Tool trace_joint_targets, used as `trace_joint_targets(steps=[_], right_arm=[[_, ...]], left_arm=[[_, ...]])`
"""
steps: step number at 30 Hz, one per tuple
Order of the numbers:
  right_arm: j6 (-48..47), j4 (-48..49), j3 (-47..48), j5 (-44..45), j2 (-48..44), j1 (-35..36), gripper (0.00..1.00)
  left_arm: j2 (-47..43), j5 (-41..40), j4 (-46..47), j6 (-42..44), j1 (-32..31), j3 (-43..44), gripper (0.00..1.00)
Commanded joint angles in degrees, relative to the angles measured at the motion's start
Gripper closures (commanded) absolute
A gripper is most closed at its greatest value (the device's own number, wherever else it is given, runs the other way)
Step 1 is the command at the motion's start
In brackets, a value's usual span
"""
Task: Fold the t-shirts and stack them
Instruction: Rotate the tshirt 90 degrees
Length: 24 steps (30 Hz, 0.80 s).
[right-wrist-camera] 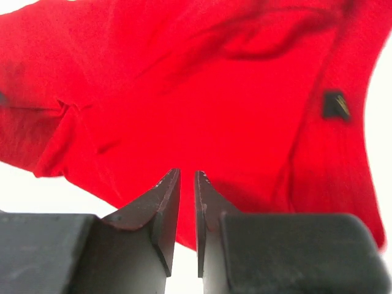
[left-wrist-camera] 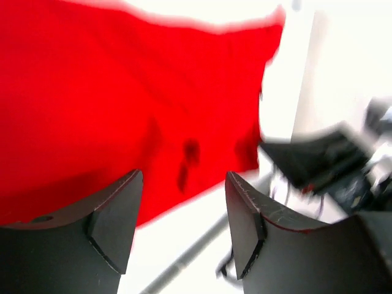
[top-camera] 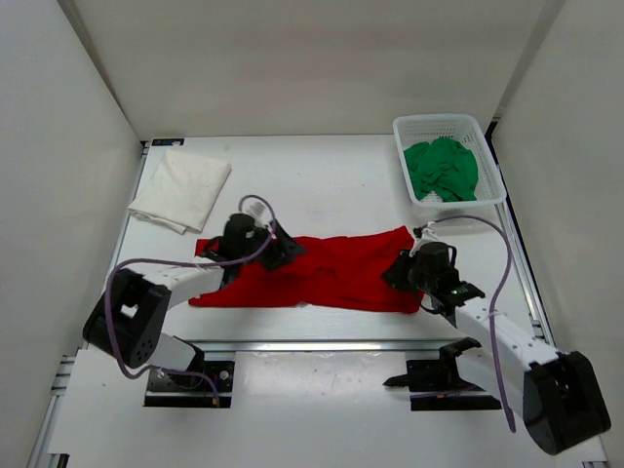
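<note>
where it blurs, red t-shirt (left-wrist-camera: 122, 92) edge unclear

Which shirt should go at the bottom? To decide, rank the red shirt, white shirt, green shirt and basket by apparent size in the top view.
1. Red shirt, spread flat: largest.
2. Basket: second largest.
3. White shirt, folded: third largest.
4. Green shirt, bunched inside the basket: smallest.

Red t-shirt (top-camera: 341, 273) flat on the table (top-camera: 322, 185)
</note>
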Motion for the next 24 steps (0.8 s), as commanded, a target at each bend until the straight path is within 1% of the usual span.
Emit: trace_joint_targets(steps=[1,2,3,4,5,6,8,9,10,11,12,14,17,19,21,22,23,24], right_arm=[[0.24,9.62,4.01,0.55,8.22,1.87,0.86],[0.06,11.81,4.54,0.20,12.09,2.13,0.87],[-0.03,12.45,5.24,-0.32,13.87,1.61,0.88],[-0.29,13.06,5.51,-1.46,17.45,0.83,0.88],[-0.29,13.68,5.42,-1.21,18.53,0.64,0.90],[0.23,13.86,4.64,-1.03,20.81,-0.92,0.92],[1.02,14.30,2.36,-2.25,21.26,-3.65,0.93],[0.77,13.86,1.48,-1.83,20.48,-5.67,0.94],[0.24,13.07,1.03,-2.00,19.52,-7.34,0.94],[0.06,12.20,0.25,-1.30,18.64,-7.88,0.94],[-0.46,11.23,-0.02,-0.25,16.98,-9.01,0.95],[-1.16,9.82,-0.11,0.29,15.03,-11.30,0.94],[-2.31,9.20,0.85,-1.19,14.50,-14.64,0.95],[-2.75,8.50,2.16,-3.13,14.24,-15.00,0.93],[-2.93,5.35,5.23,-2.62,12.05,-10.90,0.89],[-3.45,3.59,6.55,0.17,11.43,-9.13,0.87],[-3.46,3.66,6.65,1.59,9.34,-5.98,0.87],[-3.11,1.57,7.96,3.87,8.36,-4.21,0.85]], left_arm=[[-4.33,-1.60,-3.69,6.79,10.42,-2.04,0.33],[-5.03,-0.90,-2.29,5.48,13.94,-4.57,0.33],[-5.13,0.33,0.16,5.03,15.80,-7.03,0.33],[-5.04,1.12,0.80,4.68,18.78,-9.06,0.33],[-5.04,1.04,0.28,4.85,21.33,-9.78,0.33],[-4.95,2.09,0.36,5.02,22.32,-11.18,0.33],[-4.78,3.50,0.72,5.11,26.61,-14.08,0.33],[-4.95,3.85,0.28,5.46,29.07,-15.40,0.33],[-5.47,4.03,-0.16,6.77,30.22,-16.71,0.34],[-5.39,4.12,-0.95,7.91,33.54,-17.16,0.33],[-5.83,4.47,-2.00,8.88,35.49,-17.95,0.34],[-6.53,4.03,-2.80,10.20,37.87,-18.49,0.35],[-7.76,2.54,-5.08,12.40,38.67,-16.82,0.34],[-9.42,2.36,-7.27,13.37,37.10,-15.07,0.34],[-11.98,1.40,-9.65,14.43,33.60,-12.52,0.34],[-13.98,0.96,-10.87,14.60,31.75,-12.07,0.33],[-16.09,0.17,-12.63,15.04,31.64,-10.68,0.32],[-17.07,-0.01,-12.64,15.83,28.51,-9.62,0.31]])
